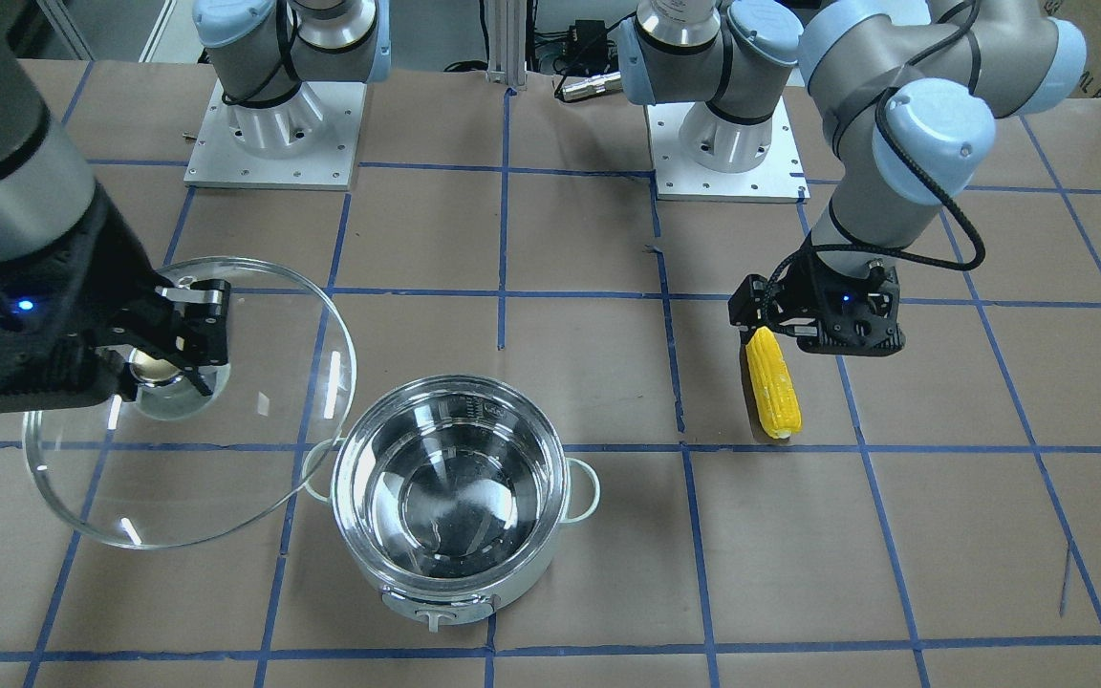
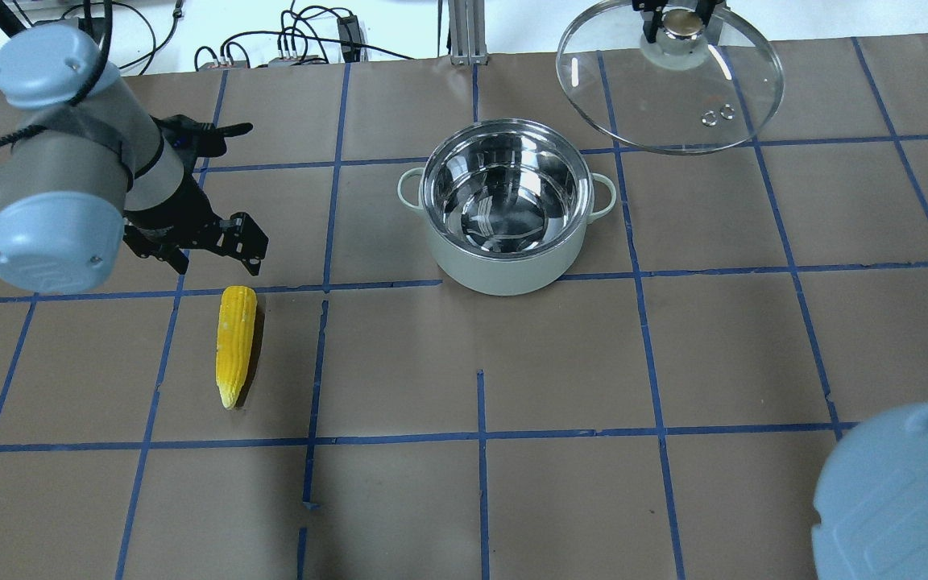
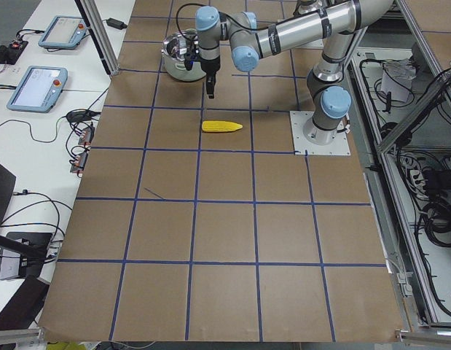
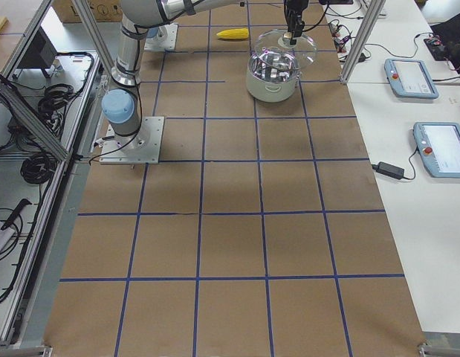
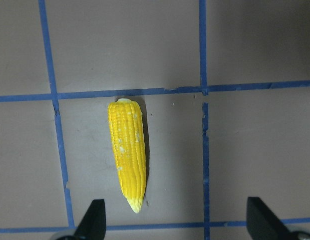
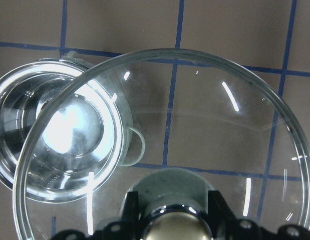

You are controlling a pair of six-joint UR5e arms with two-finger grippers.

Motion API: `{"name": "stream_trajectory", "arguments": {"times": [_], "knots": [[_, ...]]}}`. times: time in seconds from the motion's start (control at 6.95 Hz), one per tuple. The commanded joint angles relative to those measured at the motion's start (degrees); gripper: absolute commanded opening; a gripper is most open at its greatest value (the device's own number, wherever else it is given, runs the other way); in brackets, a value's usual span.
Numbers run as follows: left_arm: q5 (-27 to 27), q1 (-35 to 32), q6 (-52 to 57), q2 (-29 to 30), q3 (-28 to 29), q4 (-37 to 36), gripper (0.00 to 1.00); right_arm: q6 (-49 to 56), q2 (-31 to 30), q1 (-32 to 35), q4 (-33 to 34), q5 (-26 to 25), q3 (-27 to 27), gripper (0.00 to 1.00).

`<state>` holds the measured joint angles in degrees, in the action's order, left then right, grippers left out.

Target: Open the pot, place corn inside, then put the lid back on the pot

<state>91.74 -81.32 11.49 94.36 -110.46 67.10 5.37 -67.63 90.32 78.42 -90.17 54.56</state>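
Clear glass dome lid point(image 1: 226, 459) hangs clamped in right gripper point(image 1: 168, 368) beside round steel pot point(image 2: 504, 272); spread left gripper point(image 5: 177, 218) should centre over yellow corn cob point(image 5: 127, 150).

In the overhead view the top edge chops off most of the right gripper point(image 2: 677, 14), so all you get is two dark finger stubs either side of the beige knob point(image 2: 680, 22) on the big clear glass dome lid point(image 2: 673, 105), and the right arm is just a blue-grey cap point(image 2: 899, 491) cut by the bottom corner. The left wrist view only catches the left gripper point(image 5: 177, 220) as two black fingertips point(image 5: 96, 217) poking in at the bottom edge. Both side views leave the round steel-lined pot point(image 4: 273, 74) too far off and tiny to make out any grip.
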Motion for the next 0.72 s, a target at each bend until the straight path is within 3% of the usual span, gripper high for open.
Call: {"name": "stream_trajectory", "arguments": {"times": [0.0, 0.58], "knots": [[0.2, 3.8, 5.1, 4.6, -5.2, -9.0, 1.0, 1.0, -0.3, -3.4, -1.1, 0.4, 0.2, 0.09], [0.4, 4.8, 6.4, 10.7, -7.9, -16.1, 0.96, 1.0, 0.2, -7.0, -0.9, -0.1, 0.1, 0.09]]}}
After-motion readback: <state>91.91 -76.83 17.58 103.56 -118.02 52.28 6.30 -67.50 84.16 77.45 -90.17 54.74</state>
